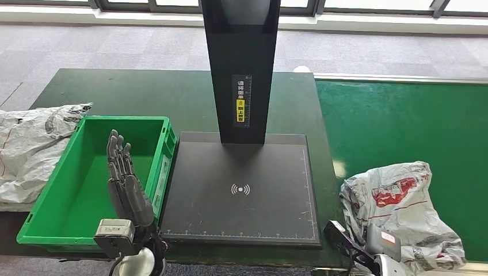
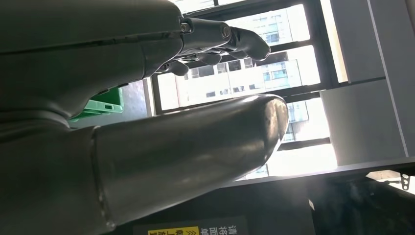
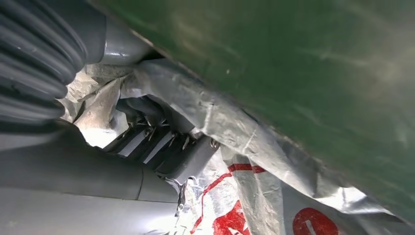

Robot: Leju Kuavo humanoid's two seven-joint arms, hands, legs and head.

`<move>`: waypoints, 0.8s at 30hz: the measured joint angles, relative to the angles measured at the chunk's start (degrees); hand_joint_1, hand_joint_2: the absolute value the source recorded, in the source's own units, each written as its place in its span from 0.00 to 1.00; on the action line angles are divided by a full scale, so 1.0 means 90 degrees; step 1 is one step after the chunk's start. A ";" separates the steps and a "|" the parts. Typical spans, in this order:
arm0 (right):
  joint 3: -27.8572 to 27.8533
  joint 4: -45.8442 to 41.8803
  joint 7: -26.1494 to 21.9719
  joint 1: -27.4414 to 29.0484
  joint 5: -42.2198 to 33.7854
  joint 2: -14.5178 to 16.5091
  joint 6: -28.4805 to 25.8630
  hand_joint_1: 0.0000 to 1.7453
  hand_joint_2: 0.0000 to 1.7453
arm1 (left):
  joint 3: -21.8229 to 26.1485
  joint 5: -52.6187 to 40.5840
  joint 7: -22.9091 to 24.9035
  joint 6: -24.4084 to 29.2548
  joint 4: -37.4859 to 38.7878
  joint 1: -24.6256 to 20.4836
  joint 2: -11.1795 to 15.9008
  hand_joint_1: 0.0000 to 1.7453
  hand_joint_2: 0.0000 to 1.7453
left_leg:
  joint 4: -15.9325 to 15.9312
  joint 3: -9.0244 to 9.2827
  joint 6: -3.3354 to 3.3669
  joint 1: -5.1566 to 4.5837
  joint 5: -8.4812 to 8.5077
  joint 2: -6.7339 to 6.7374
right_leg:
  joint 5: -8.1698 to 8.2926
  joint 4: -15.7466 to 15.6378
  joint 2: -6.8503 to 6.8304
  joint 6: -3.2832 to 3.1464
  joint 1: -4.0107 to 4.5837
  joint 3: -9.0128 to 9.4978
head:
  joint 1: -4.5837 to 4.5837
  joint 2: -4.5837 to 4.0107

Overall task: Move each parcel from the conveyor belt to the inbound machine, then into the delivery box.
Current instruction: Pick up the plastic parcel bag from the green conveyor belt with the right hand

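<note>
— While the bright green conveyor belt [image 1: 403,126] runs off to the right, what sits beside it?

— A black flat inbound machine with a tall black post [image 1: 241,190], and left of that a green plastic delivery box [image 1: 80,178].

— And the parcel?

— A crumpled grey plastic parcel with red print [image 1: 397,213] lies on the belt's near edge. The right hand [image 3: 161,147] has its fingers dug into the wrap, gripping it.

— The other hand?

— The left hand [image 1: 124,184] hovers over the box's right wall, fingers straight and apart, holding nothing.
</note>
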 joint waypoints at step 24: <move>0.0443 -0.2460 -0.0786 0.0218 -0.1998 0.0057 -0.2977 1.00 1.00 | 0.0041 -0.0002 -0.0387 0.0153 -0.0125 0.0345 -0.0019 0.00 0.00 | 0.0000 -0.0007 0.0000 -0.0001 0.0000 -0.0012 | -0.0002 0.0001 -0.0013 0.0000 -0.0001 -0.0002 | 0.0000 0.0000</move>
